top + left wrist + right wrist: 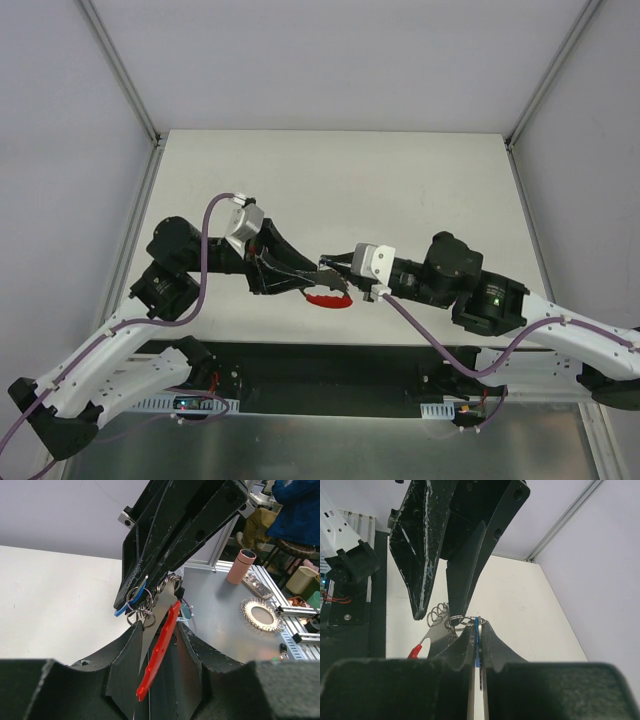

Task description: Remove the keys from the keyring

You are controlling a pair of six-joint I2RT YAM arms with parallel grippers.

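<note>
The keyring (140, 611) is a cluster of thin wire rings held in the air between the two grippers above the white table (400, 180). Its red tag (159, 652) hangs down edge-on, next to a pale flat metal piece (149, 635). My right gripper (478, 622) is shut on a thin flat key with a blue edge (478, 645), which hangs from the rings (462, 621). The jaws of my left gripper (159, 629) stand apart, with the tag and metal piece between them in this view. One left fingertip (455, 611) touches the rings. The red tag (328, 300) shows below both grippers.
The two arms meet over the near middle of the table, above the black base strip (320, 365). Metal frame posts (120, 70) stand at the back corners. Off the table are a pink cylinder (241, 566) and a round frilled mirror (261, 614).
</note>
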